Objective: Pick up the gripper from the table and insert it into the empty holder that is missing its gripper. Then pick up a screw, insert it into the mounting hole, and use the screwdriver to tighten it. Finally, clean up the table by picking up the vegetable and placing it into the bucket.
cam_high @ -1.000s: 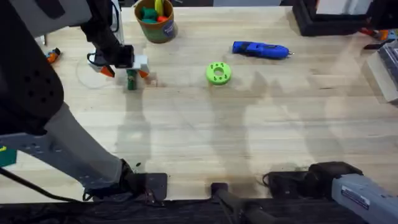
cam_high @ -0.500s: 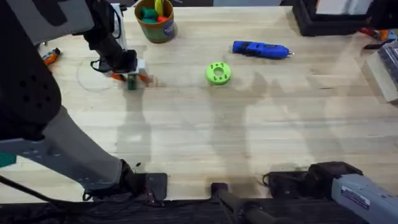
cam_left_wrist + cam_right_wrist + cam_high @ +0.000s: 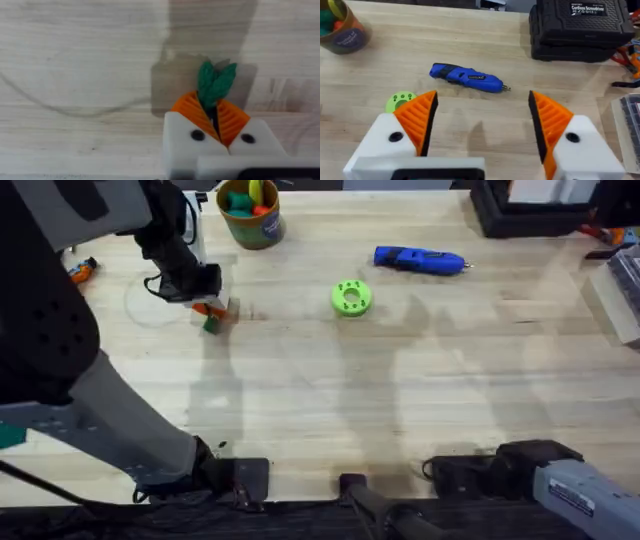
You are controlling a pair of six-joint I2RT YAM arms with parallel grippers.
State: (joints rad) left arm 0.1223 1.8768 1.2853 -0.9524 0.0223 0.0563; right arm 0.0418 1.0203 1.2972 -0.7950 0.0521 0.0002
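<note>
Where the left arm reaches out over the far left part of the pale wooden table, its white claw with orange ribbed pads is squeezed shut on the small dark-green toy vegetable. The green tip sticks out past the pads, down by the wood. In the overhead view the vegetable is under the claw, a little way from the table's left edge.

The small round olive-brown bucket stands near the far edge, just beyond the left claw. It already has bright toy pieces inside. Bare wood lies between the claw and the bucket.

The round lime-green disc with holes lies near the middle, well apart from the claw. The bright blue pen-shaped screwdriver lies on its side farther right, its thin metal tip pointing right.

In the right wrist view, the right arm's claw is wide open with nothing between its orange pads. The blue screwdriver and the green disc lie out ahead of it on open wood. A black case sits at the far right corner of the table.

A small orange piece lies by the left edge. The big middle and near part of the table is open wood.
</note>
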